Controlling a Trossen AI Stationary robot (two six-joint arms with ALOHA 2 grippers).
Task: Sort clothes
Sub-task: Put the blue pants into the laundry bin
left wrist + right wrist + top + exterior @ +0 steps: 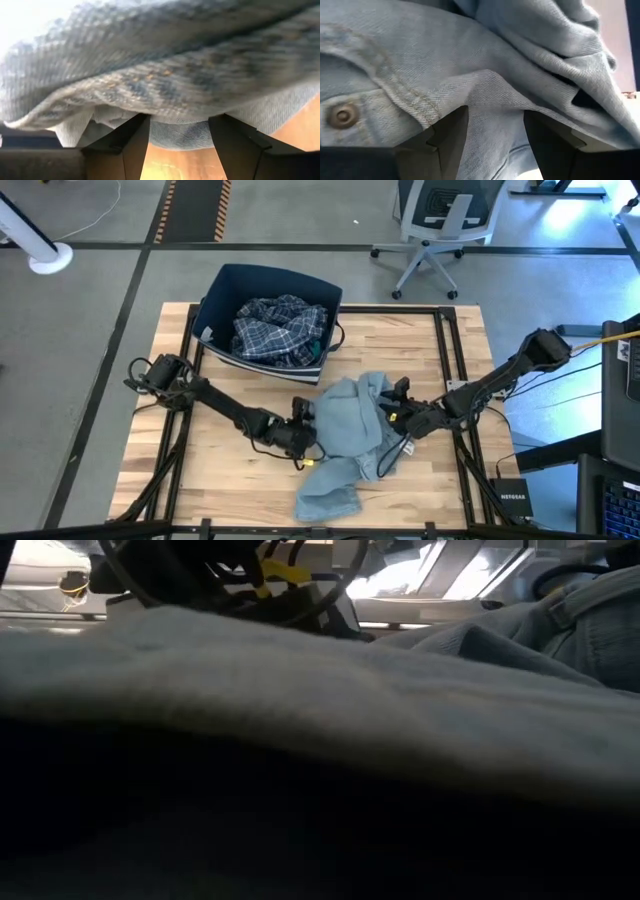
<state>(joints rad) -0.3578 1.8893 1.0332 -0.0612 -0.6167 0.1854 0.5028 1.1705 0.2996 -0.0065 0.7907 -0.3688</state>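
1. The left gripper (312,434), fingers (131,145) spread, sits at the left edge of the light-blue denim jeans (348,438).
2. The right gripper (393,416), fingers spread, is at the right side of the jeans.
3. The jeans lie crumpled on the wooden table (220,470).
4. A blue plaid shirt (277,328) fills the navy bin (262,280) behind.
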